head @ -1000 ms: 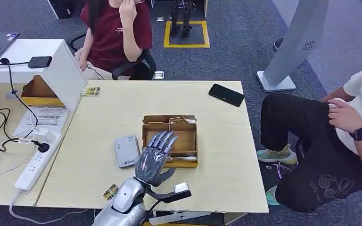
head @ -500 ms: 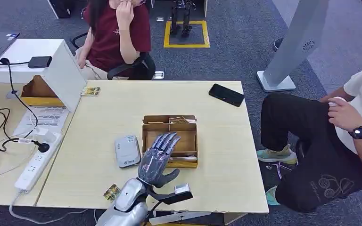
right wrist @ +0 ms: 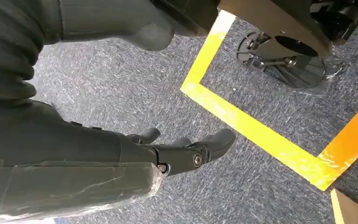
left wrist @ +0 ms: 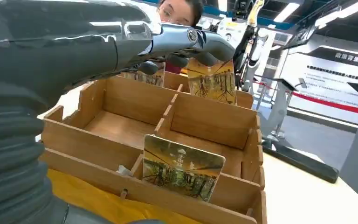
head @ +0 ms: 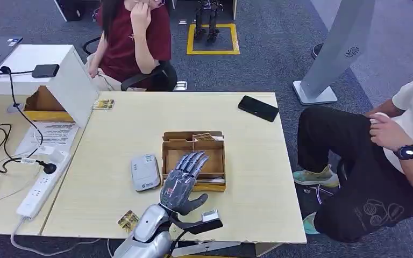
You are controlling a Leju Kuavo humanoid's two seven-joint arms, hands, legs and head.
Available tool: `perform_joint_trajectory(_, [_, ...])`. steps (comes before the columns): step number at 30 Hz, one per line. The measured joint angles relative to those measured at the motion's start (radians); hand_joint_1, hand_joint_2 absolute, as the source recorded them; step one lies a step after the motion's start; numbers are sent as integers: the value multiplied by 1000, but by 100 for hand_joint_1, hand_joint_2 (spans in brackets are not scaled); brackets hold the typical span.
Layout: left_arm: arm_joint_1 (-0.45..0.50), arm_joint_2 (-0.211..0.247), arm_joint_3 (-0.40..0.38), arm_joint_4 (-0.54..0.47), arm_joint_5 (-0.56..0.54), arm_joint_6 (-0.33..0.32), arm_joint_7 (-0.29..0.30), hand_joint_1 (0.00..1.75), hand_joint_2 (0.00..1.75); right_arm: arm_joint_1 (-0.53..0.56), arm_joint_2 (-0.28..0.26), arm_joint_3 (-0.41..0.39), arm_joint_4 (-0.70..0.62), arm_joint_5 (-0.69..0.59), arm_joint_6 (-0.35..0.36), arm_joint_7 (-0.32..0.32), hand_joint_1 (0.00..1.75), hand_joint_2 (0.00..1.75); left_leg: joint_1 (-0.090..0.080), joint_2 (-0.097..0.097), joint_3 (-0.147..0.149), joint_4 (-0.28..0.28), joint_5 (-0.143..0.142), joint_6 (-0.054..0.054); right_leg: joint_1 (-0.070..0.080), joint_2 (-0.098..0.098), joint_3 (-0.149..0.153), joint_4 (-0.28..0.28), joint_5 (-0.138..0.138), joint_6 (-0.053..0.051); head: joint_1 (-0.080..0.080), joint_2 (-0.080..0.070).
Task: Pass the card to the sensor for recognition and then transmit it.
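Silver arm (head: 146, 232), dark grey-fingered left hand (head: 182, 181)

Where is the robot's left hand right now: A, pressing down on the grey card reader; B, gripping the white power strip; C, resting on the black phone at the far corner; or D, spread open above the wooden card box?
D: the left hand hovers with fingers spread over the wooden card box, holding nothing, with the grey card reader lying beside it.
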Motion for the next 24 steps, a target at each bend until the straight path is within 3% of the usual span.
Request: perform_joint_trajectory(24, [-19, -8, 0, 45, 22, 0, 8, 0, 175, -4, 2, 5, 0, 0, 1, 1, 0, 175, 0, 0, 0, 0, 0, 0, 0, 0, 0, 0, 0, 0, 0, 0])
